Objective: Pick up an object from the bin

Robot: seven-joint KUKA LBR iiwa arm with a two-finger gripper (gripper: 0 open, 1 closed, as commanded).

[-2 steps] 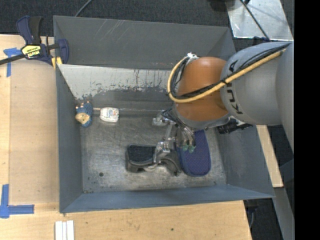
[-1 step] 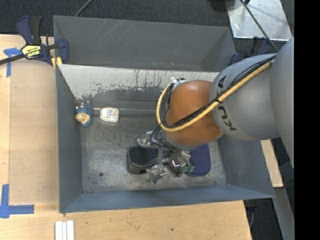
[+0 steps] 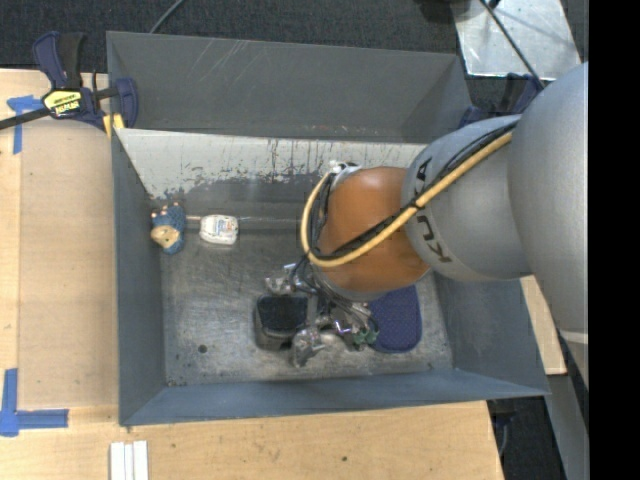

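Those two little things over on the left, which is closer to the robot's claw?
The white one; the yellow-and-blue toy lies beyond it, farther from the gripper.

Black capital letters spelling KUKA (image 3: 433, 236) run down the grey rounded metal arm link (image 3: 480, 218), just beside the orange dome-shaped wrist cover (image 3: 365, 228). A thin yellow cable (image 3: 455, 173) crosses the link near the word's upper end. The small white lump (image 3: 218, 229) on the floor of the grey metal bin (image 3: 140, 268) bears marks too small to read.
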